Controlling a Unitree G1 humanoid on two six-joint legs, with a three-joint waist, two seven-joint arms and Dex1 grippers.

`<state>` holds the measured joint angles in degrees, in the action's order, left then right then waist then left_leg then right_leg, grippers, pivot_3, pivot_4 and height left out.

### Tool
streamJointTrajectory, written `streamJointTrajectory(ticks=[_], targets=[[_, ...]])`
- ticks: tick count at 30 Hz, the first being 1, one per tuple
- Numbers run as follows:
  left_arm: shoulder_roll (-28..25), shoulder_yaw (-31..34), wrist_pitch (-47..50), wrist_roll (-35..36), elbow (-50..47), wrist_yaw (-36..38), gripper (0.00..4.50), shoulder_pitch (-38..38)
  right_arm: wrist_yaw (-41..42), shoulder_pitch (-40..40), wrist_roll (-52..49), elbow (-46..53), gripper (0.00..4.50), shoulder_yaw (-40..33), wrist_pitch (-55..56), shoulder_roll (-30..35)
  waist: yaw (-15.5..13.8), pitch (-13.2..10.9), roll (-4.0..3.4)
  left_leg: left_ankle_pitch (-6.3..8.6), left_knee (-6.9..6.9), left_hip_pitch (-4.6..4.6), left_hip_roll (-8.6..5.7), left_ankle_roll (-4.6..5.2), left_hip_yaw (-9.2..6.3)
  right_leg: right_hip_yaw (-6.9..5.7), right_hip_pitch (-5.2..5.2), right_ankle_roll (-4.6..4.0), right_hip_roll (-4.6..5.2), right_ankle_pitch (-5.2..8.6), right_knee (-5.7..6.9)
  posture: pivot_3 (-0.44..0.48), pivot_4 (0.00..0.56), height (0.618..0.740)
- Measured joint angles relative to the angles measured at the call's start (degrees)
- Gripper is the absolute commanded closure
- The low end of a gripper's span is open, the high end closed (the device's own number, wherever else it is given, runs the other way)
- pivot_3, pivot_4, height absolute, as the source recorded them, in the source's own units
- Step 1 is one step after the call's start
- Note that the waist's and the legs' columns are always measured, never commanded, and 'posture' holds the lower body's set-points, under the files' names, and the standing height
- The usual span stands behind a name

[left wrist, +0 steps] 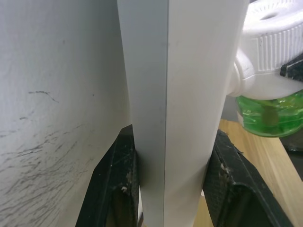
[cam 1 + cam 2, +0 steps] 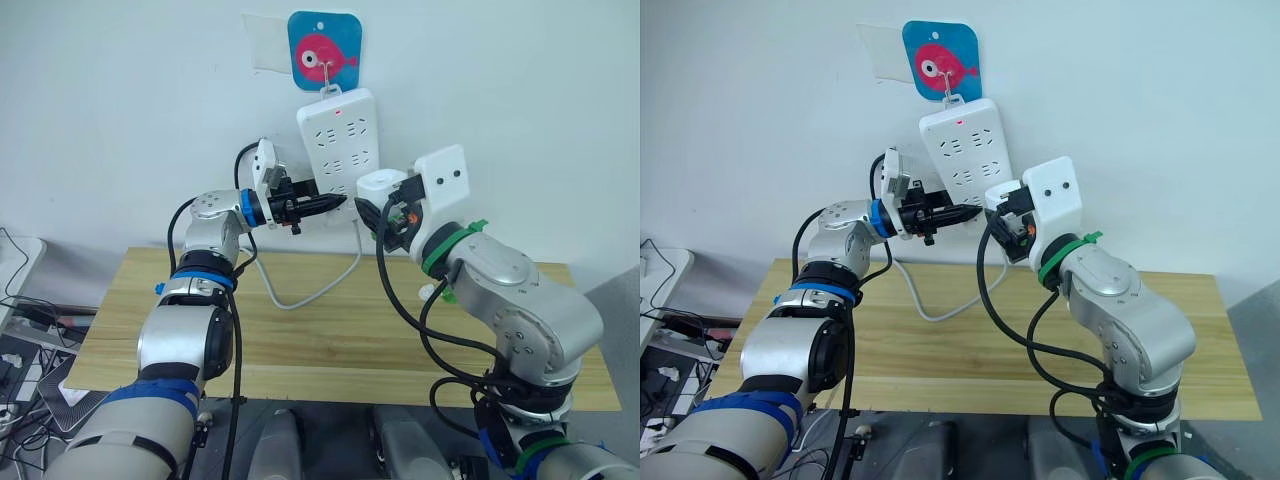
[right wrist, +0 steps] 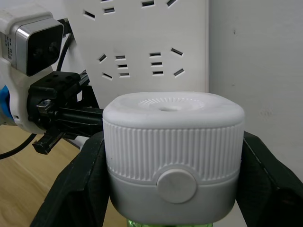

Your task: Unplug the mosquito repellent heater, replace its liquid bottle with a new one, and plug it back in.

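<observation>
My right gripper [image 2: 386,212] is shut on the mosquito repellent heater [image 3: 173,142], a white ribbed unit with a round vent on top. Its black fingers [image 3: 71,189] press both sides of the unit. The green liquid bottle [image 1: 271,113] is fitted under the heater. The heater [image 2: 378,184] is held close against the lower right of the white power strip [image 2: 340,135] on the wall; its prongs are hidden. My left gripper [image 2: 335,203] is shut on the strip's lower left edge [image 1: 184,94], one finger [image 1: 116,184] on each side. The new one is hidden.
The strip hangs from a hook on a blue fish plate [image 2: 323,50]. Its white cable [image 2: 300,300] loops down onto the wooden table [image 2: 330,345]. A small white item [image 2: 429,291] peeks out behind my right forearm. Cables and boxes lie on the floor at left.
</observation>
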<state>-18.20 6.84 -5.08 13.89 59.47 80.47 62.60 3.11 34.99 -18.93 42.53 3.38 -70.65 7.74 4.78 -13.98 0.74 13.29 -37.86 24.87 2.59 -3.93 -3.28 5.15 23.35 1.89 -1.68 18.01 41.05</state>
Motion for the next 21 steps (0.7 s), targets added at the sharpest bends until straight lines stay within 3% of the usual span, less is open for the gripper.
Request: streamJointTrajectory(ticks=[12,21], targets=[[-0.7,0.0,12.1,1.5,-3.7,1.3,3.17,-0.3,0.5,-9.2,6.7,-2.7,1.40,7.1,19.5,1.1,0.0,0.0,0.00,-0.02,-0.08,-0.09,0.01,0.01,-0.01,0.01,-0.03,0.01,-0.05,0.00,0.17,-0.034,0.215,0.740],[-0.9,0.2,13.6,1.5,-5.3,0.8,3.17,-1.1,0.2,-10.9,9.1,-4.9,1.40,8.7,23.8,-0.8,0.2,0.0,0.00,-0.03,-0.09,-0.14,0.04,0.01,0.00,0.05,-0.05,0.00,-0.06,0.00,0.21,-0.034,0.215,0.740]])
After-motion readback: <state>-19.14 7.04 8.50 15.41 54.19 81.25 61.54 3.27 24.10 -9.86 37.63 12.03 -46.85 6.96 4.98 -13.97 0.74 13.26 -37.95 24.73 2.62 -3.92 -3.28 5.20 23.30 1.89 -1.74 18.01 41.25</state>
